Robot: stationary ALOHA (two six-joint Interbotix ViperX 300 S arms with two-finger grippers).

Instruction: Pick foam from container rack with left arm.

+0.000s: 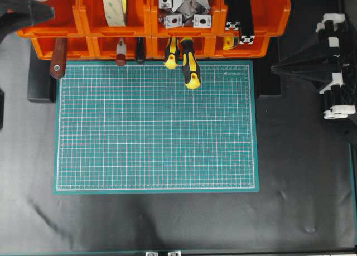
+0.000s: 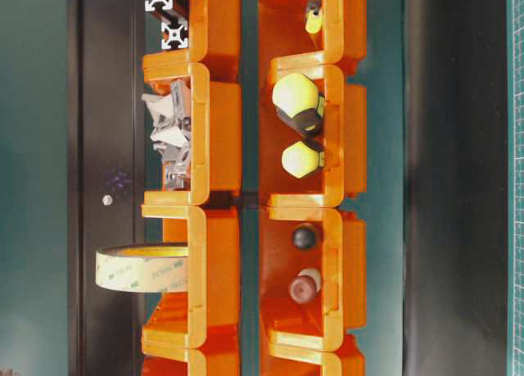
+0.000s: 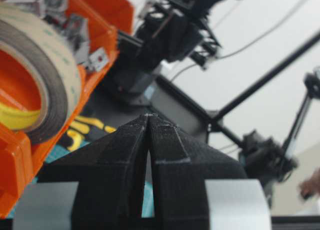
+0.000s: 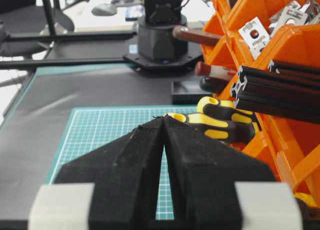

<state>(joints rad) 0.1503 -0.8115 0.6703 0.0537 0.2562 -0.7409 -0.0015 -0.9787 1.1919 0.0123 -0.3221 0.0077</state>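
Foam (image 1: 114,5): stands on edge in an upper bin of the container rack (image 1: 83,22), its rim jutting above the wall, presumably so it can be pinched. Left gripper (image 3: 149,121): fingers pressed together, empty, beside the roll. Right gripper (image 4: 164,125): likewise closed, empty, parked over the green mat (image 1: 156,128).

Foam (image 1: 114,6): cream-banded tape roll, standing on edge in upper-row bin of orange container rack (image 1: 184,24), second from left, ungrasped.
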